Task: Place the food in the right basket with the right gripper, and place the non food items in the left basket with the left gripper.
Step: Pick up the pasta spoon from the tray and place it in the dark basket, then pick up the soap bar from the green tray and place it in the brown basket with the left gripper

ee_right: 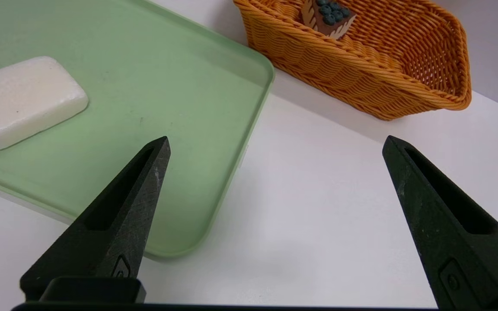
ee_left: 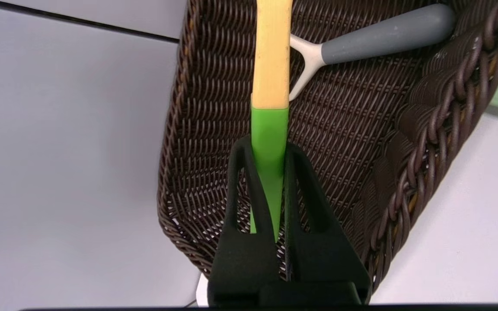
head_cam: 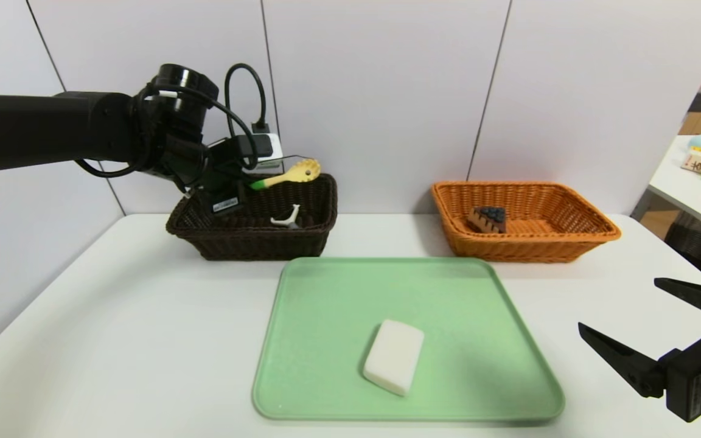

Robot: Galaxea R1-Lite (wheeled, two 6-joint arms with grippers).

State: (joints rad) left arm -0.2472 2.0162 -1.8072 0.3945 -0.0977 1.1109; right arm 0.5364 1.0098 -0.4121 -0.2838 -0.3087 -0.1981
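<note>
With a peeler (head_cam: 285,219) already in the dark basket (head_cam: 320,234) at eleven o'clock and a cake slice (head_cam: 488,219) in the orange basket (head_cam: 594,234) at one o'clock, the left gripper (ee_left: 269,172), clamped on a green-handled spaghetti spoon (head_cam: 286,175), hovers over the dark basket, while the right gripper (ee_right: 275,147) waits wide open and empty at four o'clock, leaving the white block (head_cam: 394,356) on the tray (head_cam: 326,389).

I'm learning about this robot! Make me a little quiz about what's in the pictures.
1. True or false: the left gripper holds the spaghetti spoon over the brown basket.
2. Which thing lies on the green tray? A) white block B) cake slice C) peeler
3. Fill in: the cake slice sits in the ______ basket.

Key
1. True; its fingers pinch the green handle.
2. A, the white block; the peeler lies in the brown basket.
3. Orange. The right gripper waits open nearby.
</note>
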